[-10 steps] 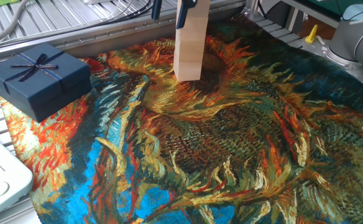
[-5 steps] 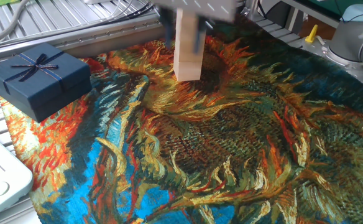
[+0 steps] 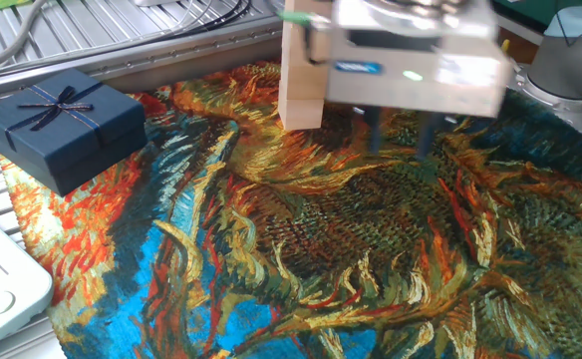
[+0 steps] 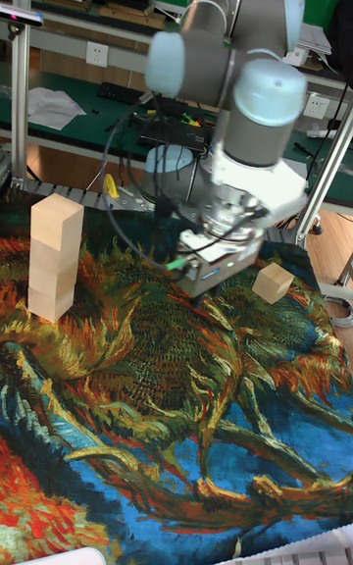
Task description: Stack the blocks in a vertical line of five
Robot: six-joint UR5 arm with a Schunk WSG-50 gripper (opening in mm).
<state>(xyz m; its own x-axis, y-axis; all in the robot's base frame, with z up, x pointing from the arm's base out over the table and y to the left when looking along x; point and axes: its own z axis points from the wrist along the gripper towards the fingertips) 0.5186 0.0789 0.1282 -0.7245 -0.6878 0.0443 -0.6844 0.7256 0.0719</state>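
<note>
Pale block stack (image 4: 55,256) on the painted cloth (image 3: 351,259); gripper (image 3: 399,135), seemingly empty with fingers parted, hangs right of it.

No text, brand, number or sign can be read in either view. A small blue label (image 3: 357,68) sits on the blurred body above the pincer, but its marks are too smeared to make out. Papers (image 4: 51,106) lie on the green bench behind the desk, their print too small to tell.
</note>
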